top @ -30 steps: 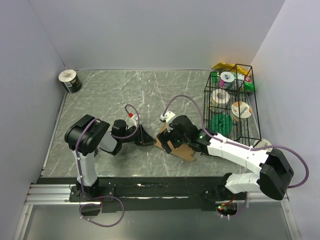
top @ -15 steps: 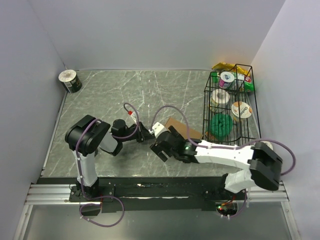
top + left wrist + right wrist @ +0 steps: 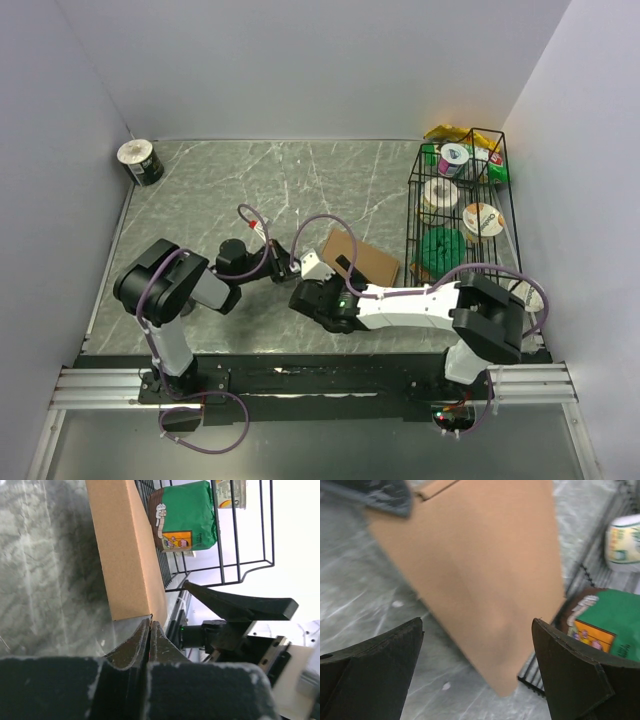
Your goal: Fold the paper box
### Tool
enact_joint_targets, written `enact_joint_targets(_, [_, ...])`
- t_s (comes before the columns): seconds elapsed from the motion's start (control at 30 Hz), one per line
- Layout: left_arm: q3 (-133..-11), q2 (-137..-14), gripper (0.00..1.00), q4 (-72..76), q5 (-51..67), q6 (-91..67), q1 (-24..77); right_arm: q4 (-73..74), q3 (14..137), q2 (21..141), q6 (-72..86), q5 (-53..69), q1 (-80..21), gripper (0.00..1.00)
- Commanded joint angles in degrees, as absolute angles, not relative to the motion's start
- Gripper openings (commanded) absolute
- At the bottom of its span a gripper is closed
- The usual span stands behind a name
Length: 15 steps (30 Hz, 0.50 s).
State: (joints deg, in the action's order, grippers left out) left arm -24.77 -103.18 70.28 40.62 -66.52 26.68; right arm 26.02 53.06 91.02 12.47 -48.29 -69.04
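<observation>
Box (image 3: pixel 360 257) flat beside the basket (image 3: pixel 462 215), right tabletop (image 3: pixel 220 190) edge.
Likely light, creasable card; grip an edge. Left claw (image 3: pixel 150 625) closed tight at its corner; right claw (image 3: pixel 476 625) spread wide, empty.

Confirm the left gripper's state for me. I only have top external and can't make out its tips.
Observer: In the left wrist view the left gripper is shut, tips right at the near corner of the paper box. I can't tell whether any cardboard is pinched.
Operator: And the right one?
Observer: In the right wrist view the right gripper is wide open, with the box lying ahead of it, not gripped.
</observation>
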Motion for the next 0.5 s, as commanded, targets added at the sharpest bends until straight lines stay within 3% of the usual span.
enact_joint_targets(0.0, [-23.73,-100.64,0.02,72.95,39.9,-70.66,26.98,29.7,56.07,93.34,18.09,-58.87,-69.7,0.95])
enact_joint_targets(0.3, [-21.8,-98.97,0.01,74.45,39.73,-73.83,26.98,28.12,57.22,98.26,19.06,-62.22,-69.87,0.91])
enact_joint_targets(0.47, [-21.27,-98.35,0.04,75.14,39.73,-74.79,27.07,26.65,56.43,99.49,18.2,-64.86,-69.79,0.73])
